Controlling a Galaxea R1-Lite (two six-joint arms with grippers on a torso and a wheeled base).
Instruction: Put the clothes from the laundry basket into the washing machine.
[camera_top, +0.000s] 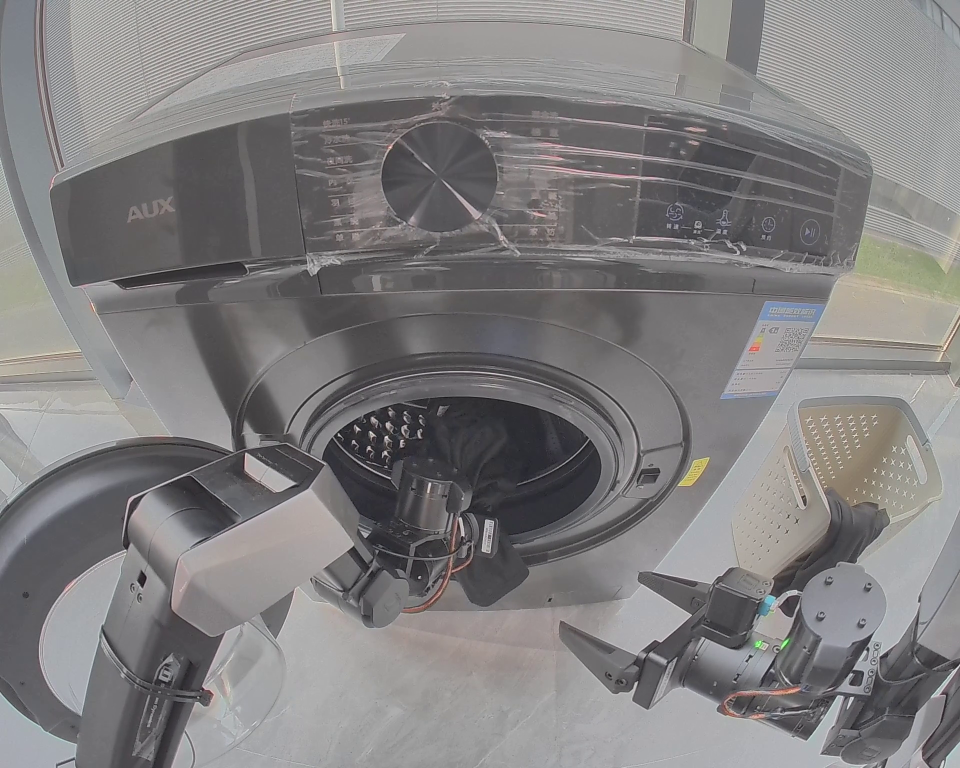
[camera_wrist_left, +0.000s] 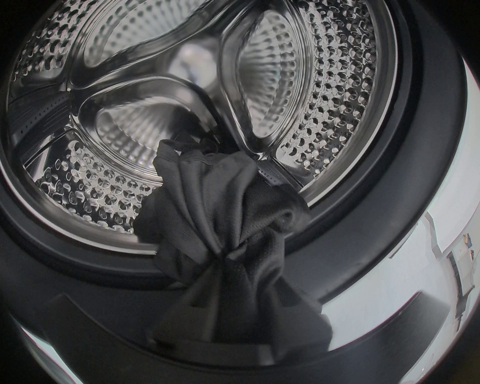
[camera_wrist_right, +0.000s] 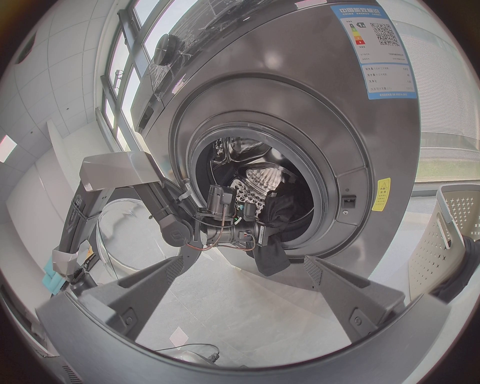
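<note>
While the dark garment (camera_wrist_left: 225, 235) lies bunched across the rubber door seal (camera_wrist_left: 390, 200), only its upper part reaches into the drum (camera_wrist_left: 125, 120) of the washing machine (camera_top: 560, 320). A tail of cloth hangs outside, below the opening.

The left hand (camera_top: 485, 560) sits at the lower lip of the opening, against that tail. Cloth covers its tip, but it still grips the garment.

Assessment: the garment is not yet securely loaded. If the left hand draws back without pushing deeper, the tail's weight could drag the piece out onto the floor, or the cloth could snag on the hand.

The right hand (camera_top: 600, 603) hovers low before the machine, spread wide and holding nothing. Beside it, the laundry basket (camera_top: 800, 480) stands tilted, with more dark clothing (camera_top: 850, 530) spilling from it.
</note>
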